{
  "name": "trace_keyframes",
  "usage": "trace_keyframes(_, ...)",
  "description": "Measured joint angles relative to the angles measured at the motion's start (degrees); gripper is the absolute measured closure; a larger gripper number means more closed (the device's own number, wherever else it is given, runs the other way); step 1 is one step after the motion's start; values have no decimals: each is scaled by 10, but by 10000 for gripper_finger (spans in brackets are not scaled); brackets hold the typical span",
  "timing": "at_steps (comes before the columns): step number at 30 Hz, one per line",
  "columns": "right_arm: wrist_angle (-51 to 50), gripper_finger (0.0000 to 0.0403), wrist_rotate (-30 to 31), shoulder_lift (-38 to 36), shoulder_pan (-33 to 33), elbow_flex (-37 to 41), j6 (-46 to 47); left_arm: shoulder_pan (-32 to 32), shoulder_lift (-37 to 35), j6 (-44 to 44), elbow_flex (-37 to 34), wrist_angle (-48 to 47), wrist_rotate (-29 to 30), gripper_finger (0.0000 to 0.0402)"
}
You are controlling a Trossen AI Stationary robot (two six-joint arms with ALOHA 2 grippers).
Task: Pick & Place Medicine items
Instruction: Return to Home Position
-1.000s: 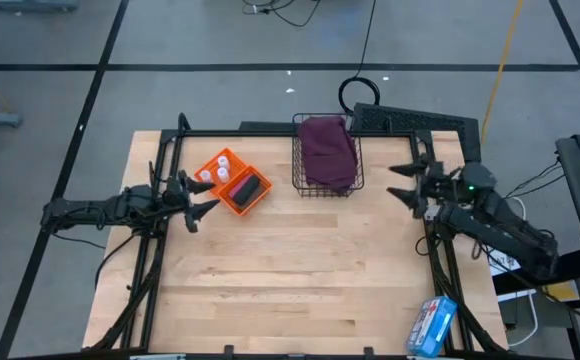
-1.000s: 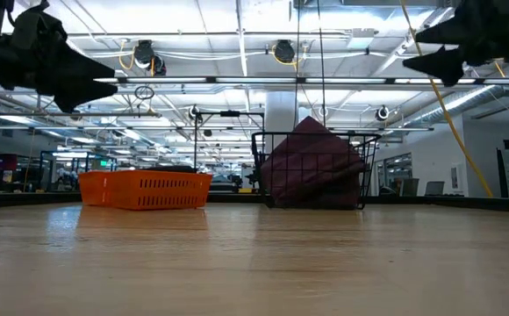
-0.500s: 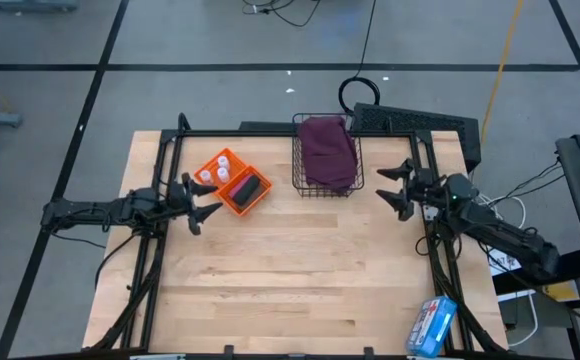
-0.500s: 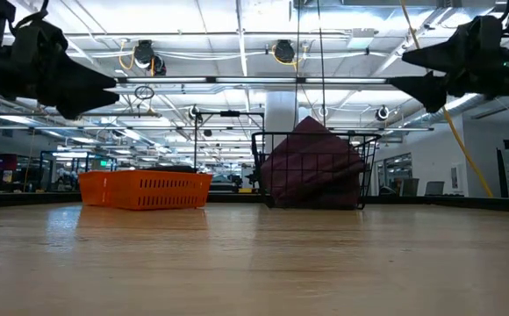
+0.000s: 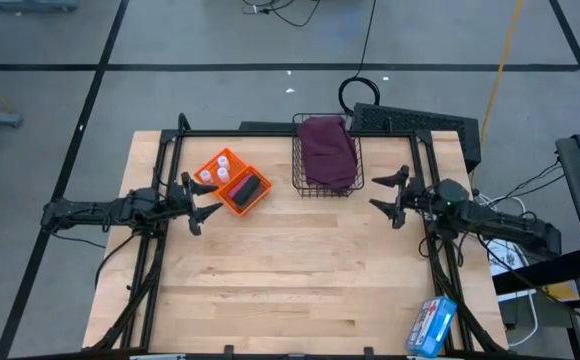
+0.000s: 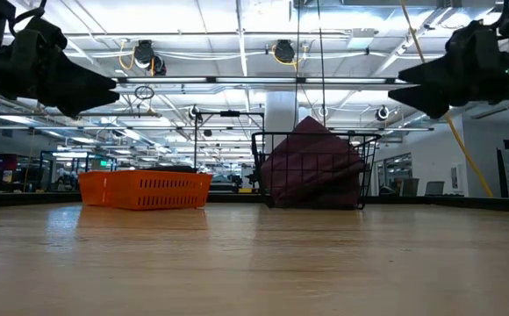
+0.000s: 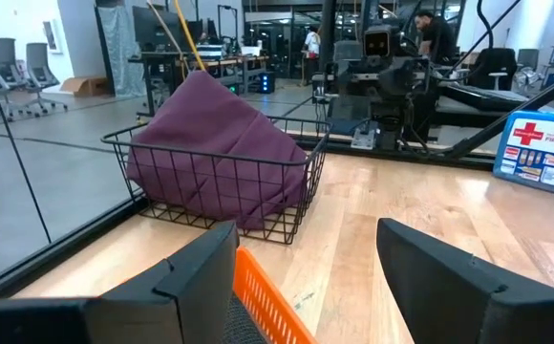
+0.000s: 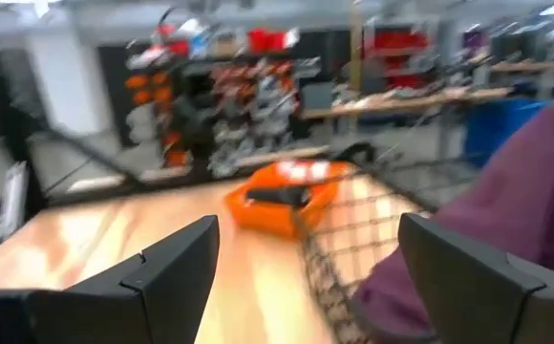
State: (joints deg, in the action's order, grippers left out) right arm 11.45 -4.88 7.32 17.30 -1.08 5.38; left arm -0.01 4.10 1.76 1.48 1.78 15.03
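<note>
The three medicine items (image 5: 222, 174), small white bottles, stand close together in the far left part of the orange tray (image 5: 238, 197), which sits on the far left of the counter (image 5: 300, 280). A dark item (image 5: 251, 188) lies in the tray's right part.

The left tool (image 5: 203, 206) hangs above the counter just left of the tray. Its fingers are spread apart with nothing between them, and the bottles lie close by, a little farther back and to its right. In the left wrist view the tray's orange rim (image 7: 272, 306) shows between the fingers.

The right tool (image 5: 386, 196) hangs near the counter's right edge, fingers apart and empty, well apart from the bottles. A black mesh basket (image 5: 298, 170) holding a maroon cloth (image 5: 327, 150) stands at the far middle, between the tray and that tool. A blue-and-white packet (image 5: 432, 325) lies at the near right corner.
</note>
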Motion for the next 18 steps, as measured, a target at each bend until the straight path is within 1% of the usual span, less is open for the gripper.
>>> trace_keyframes(2,-12,94,42,0,-12,1,22,0,0,0,0,0,0,144)
trace_keyframes(4,-25,94,64,11,-18,1,52,0,0,0,0,0,0,144)
trace_keyframes(6,-30,94,65,12,-18,1,64,0,0,0,0,0,0,144)
trace_keyframes(18,-27,94,63,16,-18,2,55,0,0,0,0,0,0,144)
